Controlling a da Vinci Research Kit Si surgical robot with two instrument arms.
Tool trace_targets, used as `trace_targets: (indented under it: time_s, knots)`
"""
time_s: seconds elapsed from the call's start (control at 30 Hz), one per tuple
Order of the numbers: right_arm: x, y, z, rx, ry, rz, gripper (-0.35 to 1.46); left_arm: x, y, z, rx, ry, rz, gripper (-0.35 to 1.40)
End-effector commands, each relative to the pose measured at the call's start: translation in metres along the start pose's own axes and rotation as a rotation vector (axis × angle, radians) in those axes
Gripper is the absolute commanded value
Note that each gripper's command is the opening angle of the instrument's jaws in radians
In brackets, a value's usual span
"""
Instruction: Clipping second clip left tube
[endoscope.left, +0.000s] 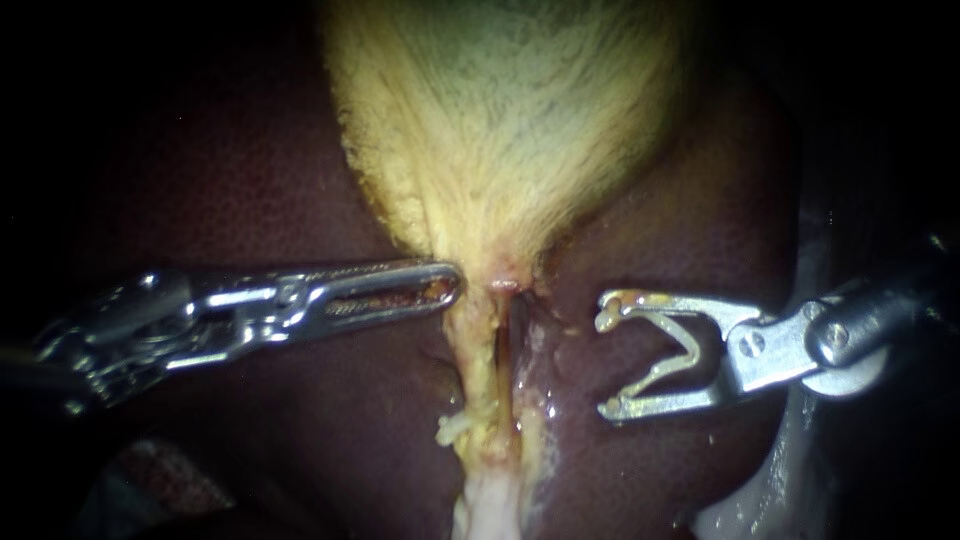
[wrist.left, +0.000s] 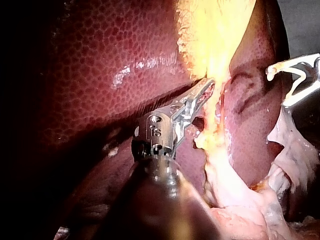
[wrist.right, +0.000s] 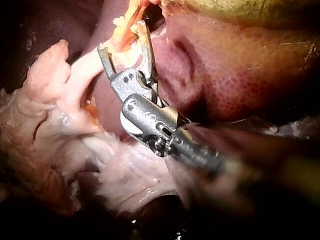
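The yellow gallbladder (endoscope.left: 510, 120) narrows to a neck over the dark liver (endoscope.left: 250, 180). Below the neck run a yellowish left tube (endoscope.left: 472, 365) and a paler strand (endoscope.left: 532, 360), with a dark red groove between them. My left instrument (endoscope.left: 452, 285) (wrist.left: 205, 100) lies level, its slotted jaws shut on tissue at the neck's left edge. My right instrument (endoscope.left: 603, 365) (wrist.right: 122, 37) (wrist.left: 278, 89) stands right of the tubes, apart from them. Its jaws stand wide, holding a V-shaped clip (endoscope.left: 668, 350), with the mouth facing the tubes.
Pale fatty tissue (endoscope.left: 490, 505) (wrist.right: 50, 125) trails below the tubes. A small yellow-white fleck (endoscope.left: 450, 428) sticks out left of the left tube. Liver (endoscope.left: 650, 230) lies under the right instrument, with a pale glistening surface (endoscope.left: 790, 470) at its right edge.
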Motion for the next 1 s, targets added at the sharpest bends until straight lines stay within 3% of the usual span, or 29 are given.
trace_targets:
  time_s: [0.03, 0.3, 0.6, 0.83, 1.0]
  knots:
    - [0.0, 0.0, 0.0, 0.0, 0.0, 0.0, 0.6, 0.0, 0.0, -0.0001, 0.001, 0.0, 0.0, -0.35]
    - [-0.0008, -0.0012, 0.0039, 0.025, 0.008, 0.019, 0.6, -0.0005, 0.0006, -0.0021, 0.007, 0.005, -0.001, -0.35]
    - [-0.0024, -0.0021, 0.0115, 0.045, 0.01, 0.112, 0.59, -0.0012, 0.0021, -0.0073, -0.026, -0.008, 0.004, -0.35]
    - [-0.0036, -0.0014, 0.0159, 0.051, 0.006, 0.156, 0.59, -0.0011, 0.0015, -0.0086, -0.029, -0.009, -0.002, -0.35]
    - [-0.0053, -0.0007, 0.017, 0.061, -0.03, 0.153, 0.58, -0.0011, 0.0007, -0.0092, -0.032, -0.011, -0.003, -0.35]
